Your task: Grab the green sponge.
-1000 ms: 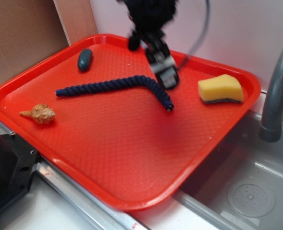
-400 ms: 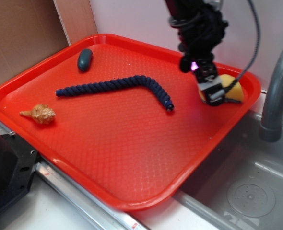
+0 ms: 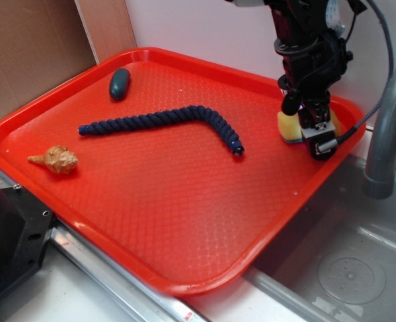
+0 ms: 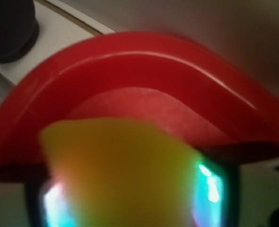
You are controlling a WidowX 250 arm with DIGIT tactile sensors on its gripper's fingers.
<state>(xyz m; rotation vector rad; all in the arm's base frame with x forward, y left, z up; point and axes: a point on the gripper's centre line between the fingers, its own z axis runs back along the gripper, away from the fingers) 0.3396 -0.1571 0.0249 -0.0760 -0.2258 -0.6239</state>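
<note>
Now, gripper (image 3: pixel 317 134): low over green sponge (image 3: pixel 288 126), tray's (image 3: pixel 184 221) three-o'clock corner; jaw opening unclear.
Done: approach.
Left: close, lift.

no text, label, brand, number or sign can be read in either view, nothing legible on the red tray (image 3: pixel 64 111), the gripper (image 3: pixel 317 137), or the faucet (image 3: pixel 386 134)
</note>
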